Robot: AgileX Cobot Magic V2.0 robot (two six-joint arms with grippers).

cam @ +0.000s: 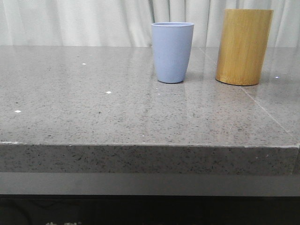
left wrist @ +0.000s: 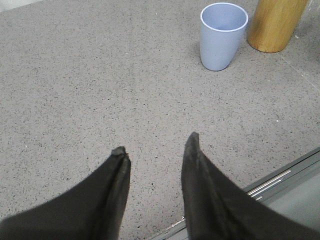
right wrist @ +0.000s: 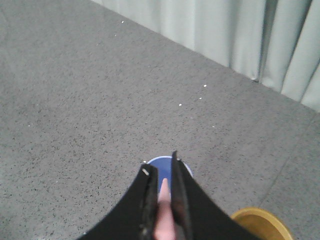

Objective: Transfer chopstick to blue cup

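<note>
The blue cup (cam: 172, 51) stands upright on the grey stone table, toward the back and right of the middle, and also shows as the blue cup (left wrist: 222, 35) in the left wrist view. My right gripper (right wrist: 161, 170) is high above it, shut on the pale pink chopstick (right wrist: 164, 207). The stick's tip points down at the blue cup's mouth (right wrist: 162, 167), which lies straight below the fingers. My left gripper (left wrist: 156, 143) hangs open over bare table near the front edge, well short of the cup, with nothing between its fingers.
A taller yellow-brown bamboo cylinder (cam: 243, 47) stands just right of the blue cup, its rim (right wrist: 262, 225) close beside my right gripper's line. The table's front edge (cam: 150, 145) runs across, and white curtains (cam: 93, 21) hang behind.
</note>
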